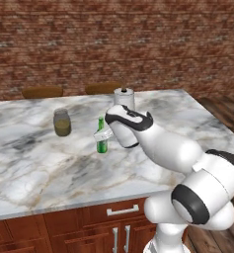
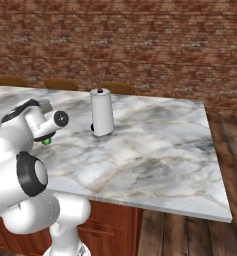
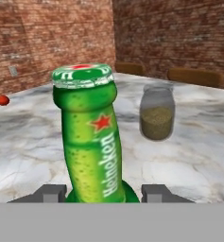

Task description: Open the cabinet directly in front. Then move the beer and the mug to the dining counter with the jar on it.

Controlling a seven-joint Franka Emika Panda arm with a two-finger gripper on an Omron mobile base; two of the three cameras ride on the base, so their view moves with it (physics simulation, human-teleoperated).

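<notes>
The beer (image 3: 92, 142), a slim green bottle with a red star label, stands upright on the marble dining counter (image 1: 49, 173). My gripper (image 1: 102, 134) is shut on its middle, one fingertip (image 3: 52, 193) on each side. From the left base view the beer (image 1: 101, 143) shows just left of my hand. From the right base view a bit of the green beer (image 2: 46, 141) peeks out under my wrist. The olive-brown jar (image 1: 62, 122) stands a short way to the left of the bottle, and the jar (image 3: 157, 113) is beyond it in the hand view. The mug is out of view.
A white paper-towel roll (image 1: 124, 96) stands on the counter just behind my hand. Wooden stool backs (image 1: 42, 91) line the far edge below a brick wall. A small red round thing (image 3: 3, 100) lies far off on the marble. The counter's right end (image 2: 210, 165) drops to wooden floor.
</notes>
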